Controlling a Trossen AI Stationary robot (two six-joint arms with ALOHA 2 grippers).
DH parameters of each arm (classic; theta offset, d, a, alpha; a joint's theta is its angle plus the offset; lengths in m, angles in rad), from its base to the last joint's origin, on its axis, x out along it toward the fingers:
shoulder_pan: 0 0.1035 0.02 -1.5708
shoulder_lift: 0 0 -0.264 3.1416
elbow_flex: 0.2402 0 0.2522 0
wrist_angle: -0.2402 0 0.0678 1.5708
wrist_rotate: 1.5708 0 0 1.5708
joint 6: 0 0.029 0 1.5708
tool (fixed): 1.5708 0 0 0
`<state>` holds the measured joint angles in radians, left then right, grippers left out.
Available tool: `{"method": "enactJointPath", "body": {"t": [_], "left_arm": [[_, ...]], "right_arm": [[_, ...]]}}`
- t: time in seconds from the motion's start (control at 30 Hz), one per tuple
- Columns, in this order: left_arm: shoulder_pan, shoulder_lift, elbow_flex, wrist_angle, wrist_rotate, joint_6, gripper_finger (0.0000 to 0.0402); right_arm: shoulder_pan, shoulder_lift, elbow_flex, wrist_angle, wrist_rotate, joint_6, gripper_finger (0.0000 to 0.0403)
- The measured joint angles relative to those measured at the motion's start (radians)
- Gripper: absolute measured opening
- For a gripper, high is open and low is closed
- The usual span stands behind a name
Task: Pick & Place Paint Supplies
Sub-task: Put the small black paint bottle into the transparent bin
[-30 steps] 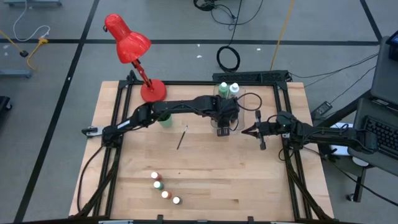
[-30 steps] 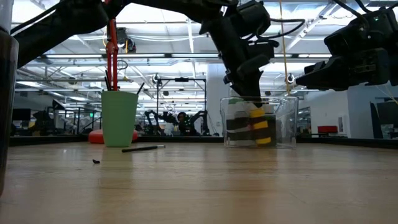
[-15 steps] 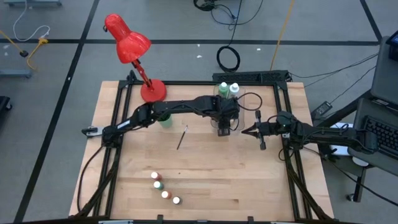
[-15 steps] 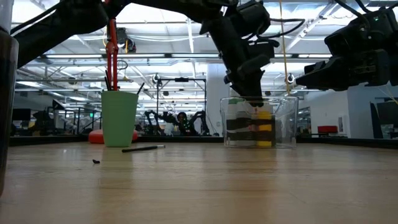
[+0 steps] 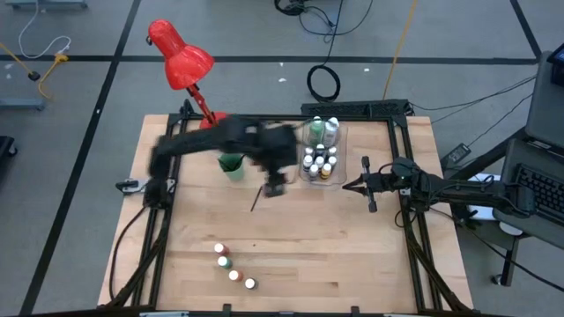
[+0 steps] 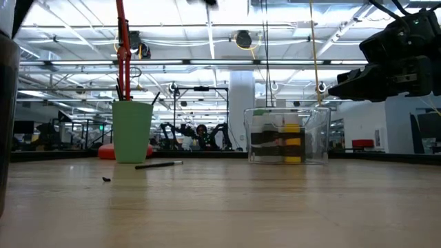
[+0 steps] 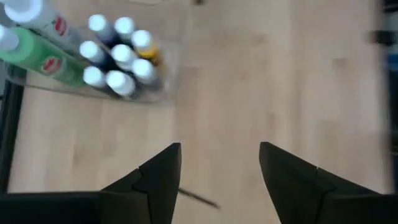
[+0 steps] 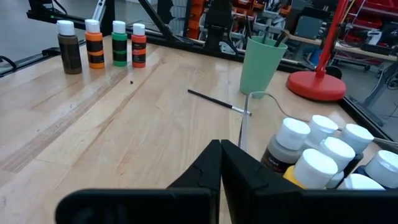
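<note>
Several tiny white-capped paint bottles (image 5: 317,165) stand in the clear bin (image 5: 341,141) with a green bottle (image 5: 316,129) and a white one (image 5: 331,129). Several more tiny bottles (image 5: 233,268) stand in a row near the table's near edge. A thin dark paintbrush (image 5: 257,195) lies flat on the wood. My left gripper (image 5: 276,187) hangs open, with nothing in it, above the table between the bin and the green cup (image 5: 233,165); in its wrist view it (image 7: 219,158) is above the brush (image 7: 198,198). My right gripper (image 5: 346,186) is shut, level, just right of the bin.
The green cup (image 6: 132,129) holds upright brushes. A red desk lamp (image 5: 185,66) stands at the far left, its base (image 5: 217,129) on the table. Black frame rails (image 5: 157,189) run along the table's sides. Bare wood lies between the brush and the bottle row (image 8: 102,45).
My left gripper has risen out of the clear bin and swung toward the table's left, ending above the brush. The yellow-labelled bottle it stood over was tilted and now stands upright in the bin.
</note>
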<state>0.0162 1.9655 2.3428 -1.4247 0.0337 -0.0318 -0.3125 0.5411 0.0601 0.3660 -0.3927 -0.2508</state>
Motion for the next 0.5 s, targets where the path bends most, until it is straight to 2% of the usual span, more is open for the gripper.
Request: {"method": "enactJointPath", "body": {"t": [0.07, 0.13, 0.2, 0.27, 0.33, 0.5], "left_arm": [[-0.071, -0.082, -0.004, -0.014, -0.049, -0.051, 0.0209], [-0.167, -0.164, -0.054, -0.005, -0.191, -0.116, 0.0198], [-0.280, -0.248, -0.157, 0.030, -0.361, -0.177, 0.0185], [-0.406, -0.338, -0.319, 0.130, -0.523, -0.224, 0.0171], [-0.519, -0.420, -0.509, 0.240, -0.634, -0.233, 0.0156], [-0.678, -0.612, -0.982, 0.488, -0.665, -0.331, 0.0097]], "right_arm": [[0.000, 0.000, 0.000, 0.000, 0.000, 0.003, 0.0004], [0.000, 0.000, 0.000, 0.000, 0.000, 0.008, 0.0004], [0.000, 0.000, 0.000, 0.000, 0.000, 0.020, 0.0004], [0.000, 0.000, 0.000, 0.002, 0.000, 0.028, 0.0004], [0.000, 0.000, 0.000, 0.002, 0.000, 0.029, 0.0004], [0.000, 0.000, 0.000, 0.004, 0.000, 0.029, 0.0004]]}}
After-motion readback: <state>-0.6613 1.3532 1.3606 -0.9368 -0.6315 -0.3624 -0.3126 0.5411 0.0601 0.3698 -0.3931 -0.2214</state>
